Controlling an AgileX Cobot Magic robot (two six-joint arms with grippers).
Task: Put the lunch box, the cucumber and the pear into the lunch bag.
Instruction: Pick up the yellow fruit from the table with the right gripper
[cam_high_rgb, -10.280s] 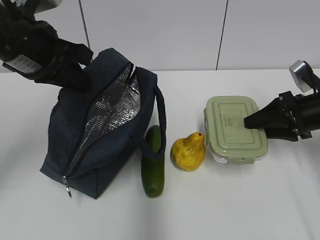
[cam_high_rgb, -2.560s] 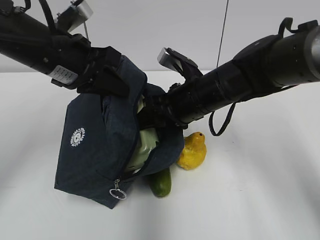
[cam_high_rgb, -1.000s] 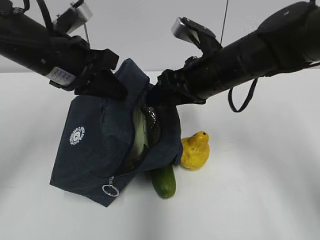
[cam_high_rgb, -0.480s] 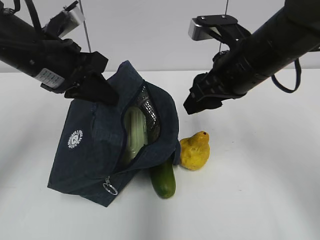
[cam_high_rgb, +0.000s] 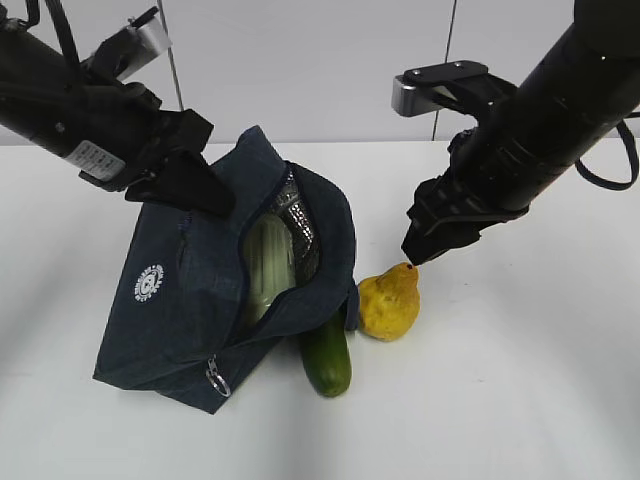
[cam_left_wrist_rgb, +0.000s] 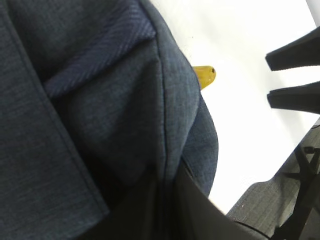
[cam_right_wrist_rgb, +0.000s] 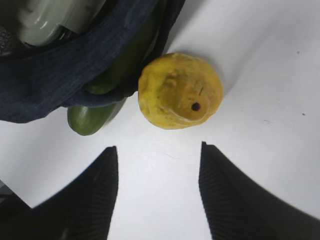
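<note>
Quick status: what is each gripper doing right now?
Left gripper: clamped on the lunch bag top edge, holding it open.
Right gripper: open and empty, above the pear.

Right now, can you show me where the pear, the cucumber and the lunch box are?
pear (cam_right_wrist_rgb: 180, 91), right wrist view, on its bumpy yellow top.
cucumber (cam_high_rgb: 328, 362), exterior view, on the end sticking out from under the bag.
lunch box (cam_high_rgb: 264, 262), exterior view, on its pale green lid inside the bag.
</note>
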